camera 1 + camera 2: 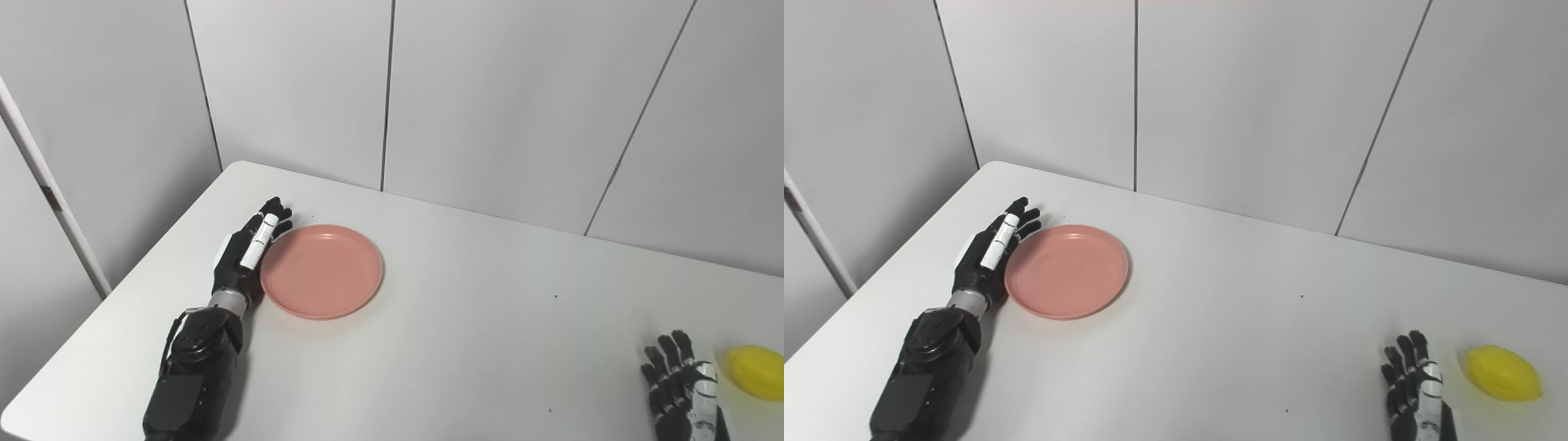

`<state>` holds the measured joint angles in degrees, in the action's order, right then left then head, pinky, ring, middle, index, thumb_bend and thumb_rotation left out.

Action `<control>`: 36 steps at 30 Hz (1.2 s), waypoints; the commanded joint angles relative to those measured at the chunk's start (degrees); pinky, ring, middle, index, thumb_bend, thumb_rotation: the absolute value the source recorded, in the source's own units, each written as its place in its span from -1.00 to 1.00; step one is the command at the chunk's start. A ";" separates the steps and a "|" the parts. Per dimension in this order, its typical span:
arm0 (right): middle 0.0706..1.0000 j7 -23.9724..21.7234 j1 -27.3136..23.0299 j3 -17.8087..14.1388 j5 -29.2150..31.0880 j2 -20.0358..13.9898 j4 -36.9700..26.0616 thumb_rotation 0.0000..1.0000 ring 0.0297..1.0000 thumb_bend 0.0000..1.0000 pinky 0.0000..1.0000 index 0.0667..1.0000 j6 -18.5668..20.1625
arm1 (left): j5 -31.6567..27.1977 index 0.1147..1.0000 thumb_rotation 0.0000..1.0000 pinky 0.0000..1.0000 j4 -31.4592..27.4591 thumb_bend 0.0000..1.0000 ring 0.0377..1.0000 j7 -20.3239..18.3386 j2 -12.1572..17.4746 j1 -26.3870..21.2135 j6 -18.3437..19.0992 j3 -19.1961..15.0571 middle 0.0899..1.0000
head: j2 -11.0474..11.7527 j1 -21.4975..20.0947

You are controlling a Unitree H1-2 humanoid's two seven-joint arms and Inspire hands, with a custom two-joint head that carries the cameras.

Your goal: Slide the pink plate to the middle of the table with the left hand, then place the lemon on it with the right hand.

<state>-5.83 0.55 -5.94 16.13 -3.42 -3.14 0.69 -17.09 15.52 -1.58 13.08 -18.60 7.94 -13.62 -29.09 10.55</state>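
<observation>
Two hands are in view, and only the left one is engaged. The left hand [248, 251] stands on its edge along the left rim of the plate [321, 271], fingers straight and close together, holding nothing, its inner edge touching or just beside the rim. The plate sits on the left part of the table [478, 318], well short of the middle, so the sliding step is judged barely begun. To do it well, keep the hand upright against the rim, low enough that the fingers do not ride over the lip, and push rightward in one steady sweep; contact near the rim's midpoint should stop the plate from spinning away. Stop once the plate reaches the middle, short of the right hand [1412, 386]. That hand rests at the near right edge, fingers extended and slightly apart, holding nothing. The lemon [1503, 373] lies just to its right, not touched, and should stay put until the plate is placed.
</observation>
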 commanded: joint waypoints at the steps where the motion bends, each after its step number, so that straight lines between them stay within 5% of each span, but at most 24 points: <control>1: 0.94 0.06 1.81 0.72 0.07 1.29 1.74 1.00 0.93 0.32 1.00 0.95 1.38 | 0.02 0.70 0.36 0.69 2.08 0.47 0.74 -0.23 -1.21 0.44 3.53 0.89 0.68 | -0.06 0.05; 36: 0.94 0.06 1.98 1.18 0.22 1.85 0.84 1.00 0.92 0.33 1.00 0.94 1.48 | 6.18 0.70 0.42 0.64 -1.91 0.50 0.70 2.52 -4.99 2.76 6.74 5.36 0.67 | -0.11 -0.19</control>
<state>-5.70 0.87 -5.32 16.14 -2.53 -3.77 0.79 -10.86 12.40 2.64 9.63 -17.95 9.68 -10.16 -29.18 10.28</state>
